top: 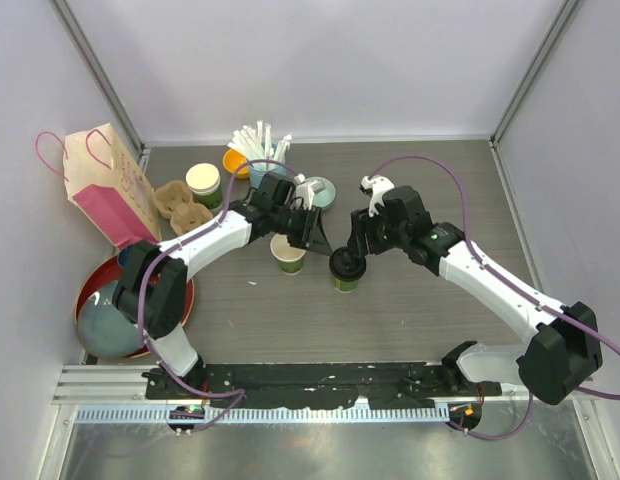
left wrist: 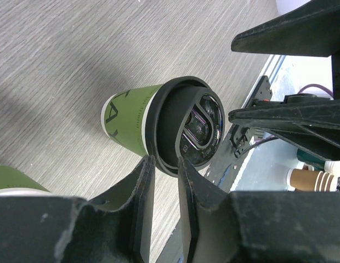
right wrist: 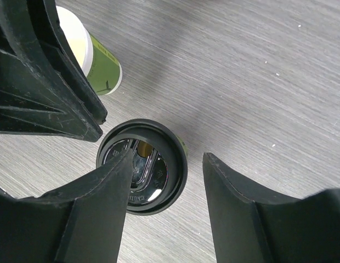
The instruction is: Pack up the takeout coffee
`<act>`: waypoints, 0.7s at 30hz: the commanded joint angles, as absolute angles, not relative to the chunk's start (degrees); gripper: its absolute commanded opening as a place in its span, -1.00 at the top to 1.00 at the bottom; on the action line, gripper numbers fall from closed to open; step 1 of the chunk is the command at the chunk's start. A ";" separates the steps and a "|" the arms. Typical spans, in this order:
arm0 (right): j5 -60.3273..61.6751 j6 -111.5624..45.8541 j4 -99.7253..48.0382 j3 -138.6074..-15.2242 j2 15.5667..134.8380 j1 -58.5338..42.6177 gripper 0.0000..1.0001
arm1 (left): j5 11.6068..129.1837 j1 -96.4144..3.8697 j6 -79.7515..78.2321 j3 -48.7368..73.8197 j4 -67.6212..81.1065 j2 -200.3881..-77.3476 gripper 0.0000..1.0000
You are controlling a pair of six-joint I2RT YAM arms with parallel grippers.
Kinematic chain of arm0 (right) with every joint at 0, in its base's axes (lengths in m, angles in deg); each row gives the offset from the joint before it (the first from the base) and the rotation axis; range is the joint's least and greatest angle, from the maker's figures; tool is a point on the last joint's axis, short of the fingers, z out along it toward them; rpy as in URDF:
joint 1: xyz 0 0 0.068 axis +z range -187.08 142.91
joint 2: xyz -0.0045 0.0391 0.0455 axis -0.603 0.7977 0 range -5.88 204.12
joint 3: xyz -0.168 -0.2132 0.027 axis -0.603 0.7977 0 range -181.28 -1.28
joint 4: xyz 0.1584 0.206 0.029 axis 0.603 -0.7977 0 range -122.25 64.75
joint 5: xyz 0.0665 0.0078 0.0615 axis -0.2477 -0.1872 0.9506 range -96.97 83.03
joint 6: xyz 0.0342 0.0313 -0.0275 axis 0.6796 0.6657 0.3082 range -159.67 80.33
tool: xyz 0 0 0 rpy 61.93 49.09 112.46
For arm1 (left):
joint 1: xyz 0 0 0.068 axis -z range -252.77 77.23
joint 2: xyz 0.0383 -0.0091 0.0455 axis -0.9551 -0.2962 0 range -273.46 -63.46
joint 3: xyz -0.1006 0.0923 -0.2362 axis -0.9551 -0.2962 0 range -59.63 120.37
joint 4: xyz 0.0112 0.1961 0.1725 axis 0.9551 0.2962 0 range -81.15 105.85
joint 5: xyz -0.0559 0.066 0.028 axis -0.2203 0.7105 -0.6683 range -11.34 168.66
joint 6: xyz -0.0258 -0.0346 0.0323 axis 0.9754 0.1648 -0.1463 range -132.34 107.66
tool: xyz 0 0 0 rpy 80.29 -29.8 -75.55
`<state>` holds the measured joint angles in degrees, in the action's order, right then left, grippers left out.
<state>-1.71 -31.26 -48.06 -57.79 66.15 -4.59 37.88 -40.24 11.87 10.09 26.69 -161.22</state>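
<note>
Nearest, beside the left arm's base, a red dish (top: 87, 285) is lying on the table (top: 410, 320) with a dark bowl (top: 110, 325) in it. Further in, around mid-table, the lidded cup (top: 347, 270) is standing upright, its black lid (right wrist: 159, 175) sitting on its mouth. The right gripper (top: 355, 245) is hanging directly above it with its fingers (right wrist: 104, 208) spread wide, gripping nothing; in the right wrist view the lid is showing between them. Just to the left, the open cup (top: 288, 253) is standing upright without a lid, its cream inside showing, close to the lidded one but apart from it. The left gripper (top: 308, 235) is reaching over the open cup towards the lidded one, its fingers only narrowly parted with bare table showing through the gap. The tips are ending right at the lid's rim; whether they are touching it I cannot tell. Beyond, a cardboard carrier (top: 178, 203) is lying beside a paper bag (top: 108, 190) at far left. White straws (top: 258, 140) and a pale green bowl (top: 320, 190) are standing towards the back.
</note>
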 commanded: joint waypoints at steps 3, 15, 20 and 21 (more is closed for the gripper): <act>-2.75 -28.60 -49.86 -55.70 64.79 -4.65 -0.18 | 36.82 -40.34 13.68 10.33 23.44 -161.10 0.42; 0.85 -27.54 -46.35 -50.42 65.23 -4.65 -0.01 | 36.38 -39.99 13.85 8.75 23.17 -165.94 0.60; 0.94 -27.37 -45.29 -48.31 65.14 -4.65 0.27 | 36.82 -39.90 14.20 6.65 23.17 -167.26 0.88; 1.03 -27.19 -44.77 -47.26 65.14 -4.57 0.32 | 37.08 -39.90 14.29 6.12 23.26 -167.70 0.97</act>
